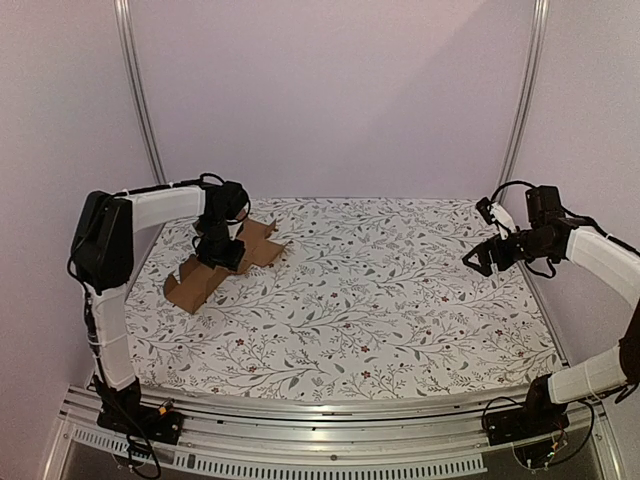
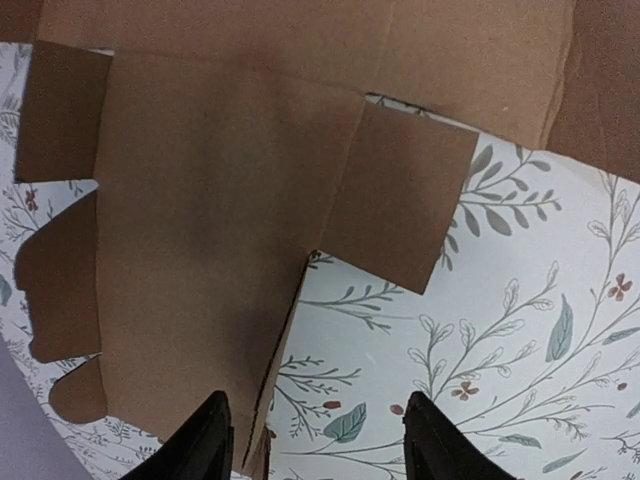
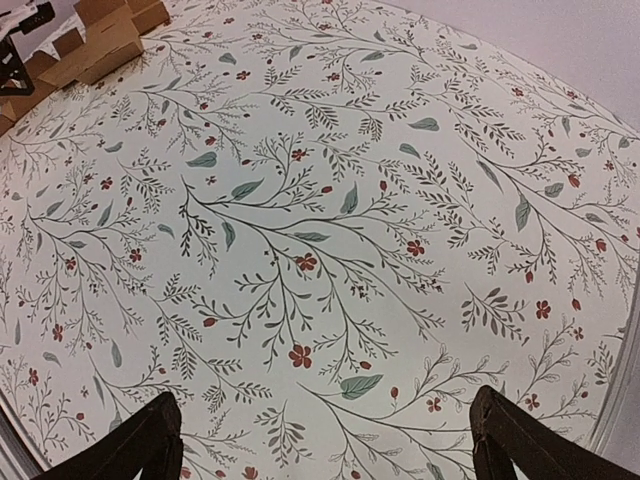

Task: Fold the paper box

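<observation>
The paper box [image 1: 205, 278] is a flat brown cardboard die-cut sheet with flaps, lying at the far left of the table. It fills the upper left of the left wrist view [image 2: 230, 210] and shows small at the top left of the right wrist view [image 3: 95, 40]. My left gripper [image 1: 220, 252] hovers over the sheet, open and empty; in its wrist view one fingertip is above the sheet's edge and the other above bare cloth [image 2: 318, 440]. My right gripper [image 1: 482, 258] is open and empty above the right side of the table, far from the sheet.
The table [image 1: 380, 290] is covered with a white cloth printed with leaves and red flowers. Metal frame posts [image 1: 140, 100] rise at the back corners. A metal rail [image 1: 330, 410] runs along the near edge.
</observation>
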